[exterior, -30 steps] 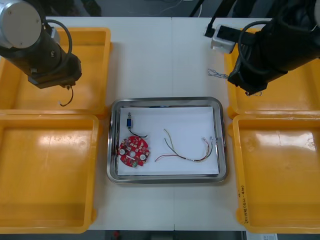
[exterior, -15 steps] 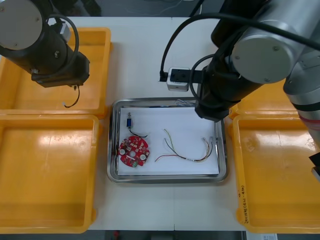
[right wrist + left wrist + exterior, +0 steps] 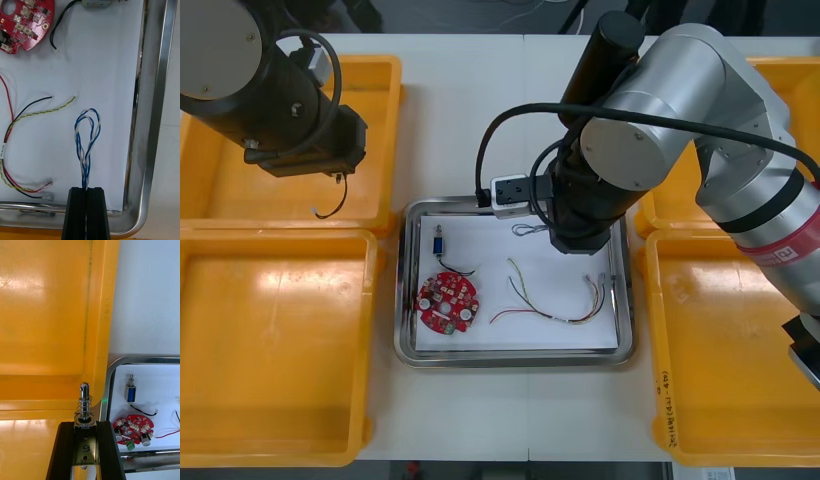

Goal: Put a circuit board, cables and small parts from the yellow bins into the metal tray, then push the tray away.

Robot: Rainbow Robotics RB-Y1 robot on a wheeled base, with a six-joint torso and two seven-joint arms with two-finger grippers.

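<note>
Both my grippers are loaded, the right one over the tray.
At the centre of the front view my right gripper is pinched tight on the end of the twisted blue and white cable. The cable's loop is over the white floor of the metal tray, near its upper rim. Upper left, my left gripper clamps a small metal part over the yellow bin rim. The circuit board lies in the tray's lower left.

Round red board, cables, small part inside white-lined tray
</note>
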